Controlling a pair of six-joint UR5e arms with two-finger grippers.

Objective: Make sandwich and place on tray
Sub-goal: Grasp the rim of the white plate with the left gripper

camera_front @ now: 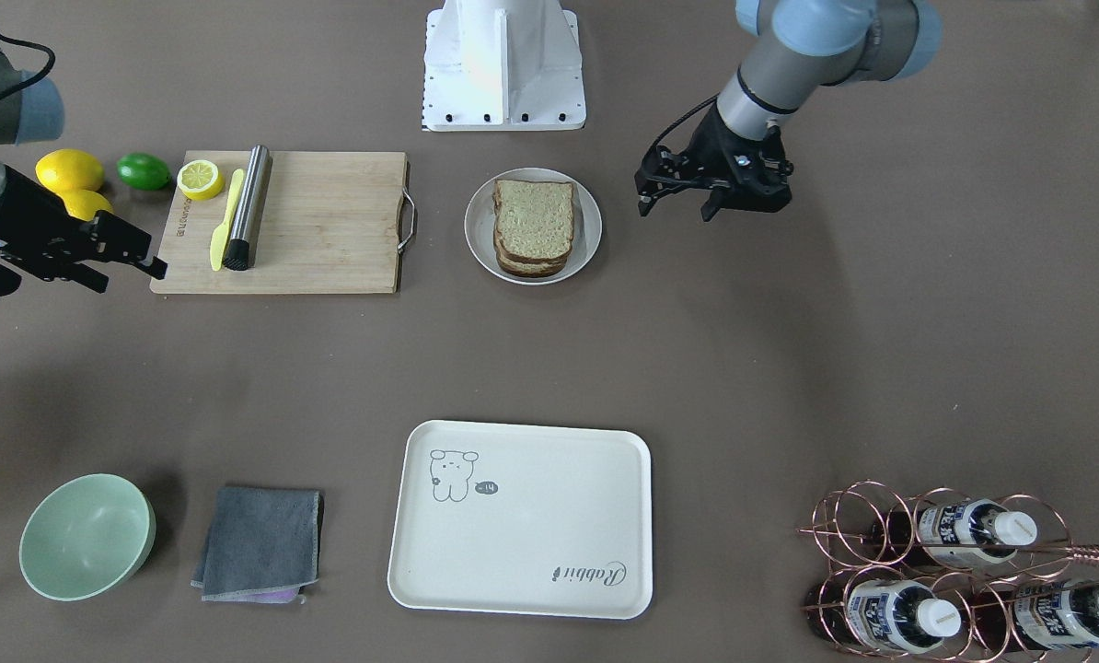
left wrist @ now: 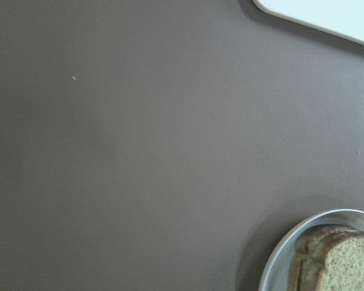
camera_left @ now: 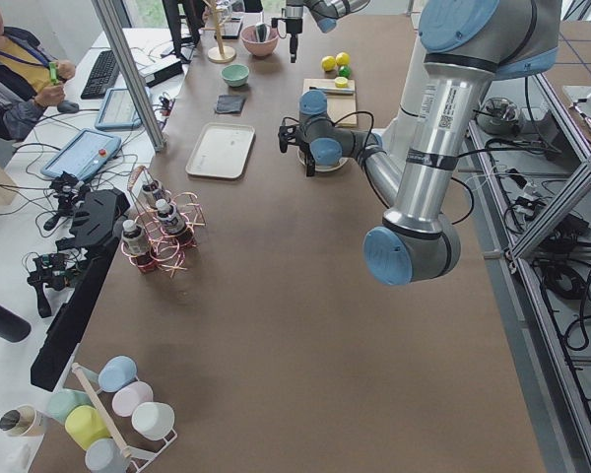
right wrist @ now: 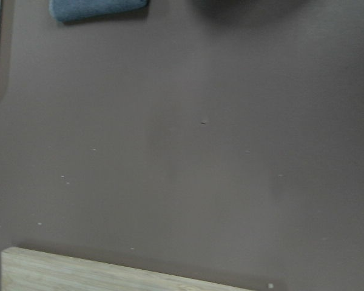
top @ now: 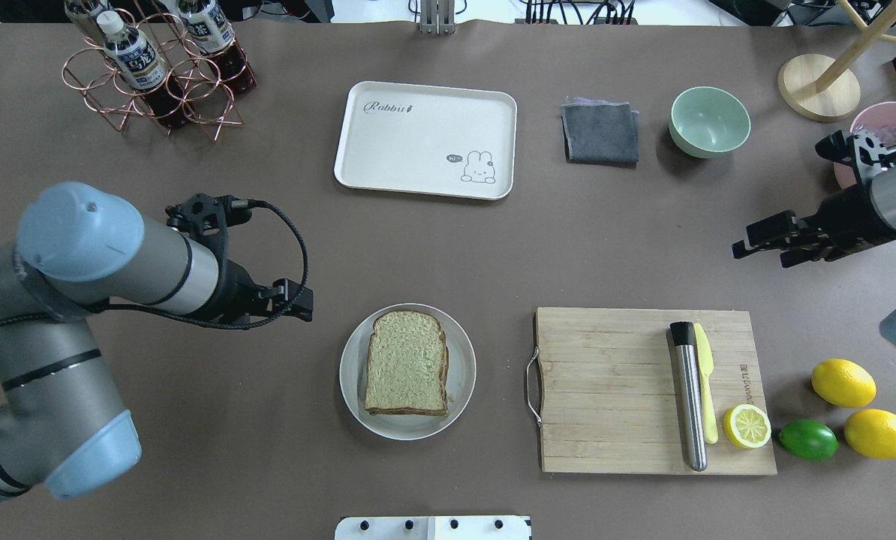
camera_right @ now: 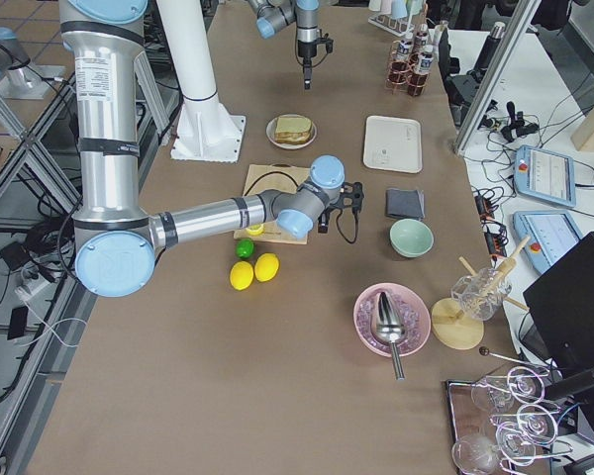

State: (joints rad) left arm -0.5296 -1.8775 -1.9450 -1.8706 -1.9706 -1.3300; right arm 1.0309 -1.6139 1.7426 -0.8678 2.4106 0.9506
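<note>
Bread is our worry here: the brown-crusted, pale speckled bread slices (camera_front: 533,221) lie stacked on the round white plate (camera_front: 480,241), and we can see no egg between them. The large cream rectangular plastic tray (camera_front: 531,543) lies bare and well apart from the plate, on the side of the brown counter (camera_front: 789,368) away from the robot. The left hand (camera_front: 676,204) hovers just beside the plate, fingers spread wide and holding nothing. The right hand (camera_front: 133,278) hangs off the end of the bamboo cutting board (camera_front: 329,230), its fingers also parted and empty. We judge the stack loose: a pinch from the side could shear the top slice off the lower one, or shove the light plate along the counter. Squeezing hard would crush the soft crumb. Squeezing lightly over that long carry risks dropping a slice short of the tray.
</note>
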